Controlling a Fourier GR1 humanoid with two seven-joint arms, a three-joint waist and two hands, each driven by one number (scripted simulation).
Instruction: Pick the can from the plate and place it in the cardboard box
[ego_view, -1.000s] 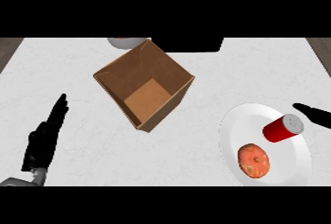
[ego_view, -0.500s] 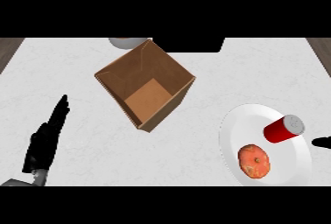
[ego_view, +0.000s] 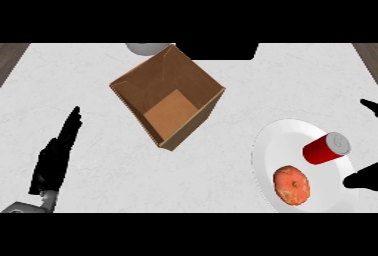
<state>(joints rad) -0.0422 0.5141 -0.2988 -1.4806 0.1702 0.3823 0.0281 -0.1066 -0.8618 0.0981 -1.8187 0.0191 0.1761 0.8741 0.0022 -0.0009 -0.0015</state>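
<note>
— Counter (ego_view: 221, 70): white, faintly marbled. What's on it?

— Cardboard box (ego_view: 168, 95), open, centre-left. White plate (ego_view: 277, 140) at right, carrying a red can (ego_view: 325, 148) standing upright and a doughnut (ego_view: 291, 185) just beside it.

— Hands?

— Left hand (ego_view: 55, 157): lower left, fingers straight, holding nothing, well apart from the box. Right hand (ego_view: 364, 177): right edge, mostly cut off, near the can; can't tell how its fingers stand.

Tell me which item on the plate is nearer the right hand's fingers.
The red can, standing between the right hand's dark tips; the orange donut sits lower-left on the plate.
</note>
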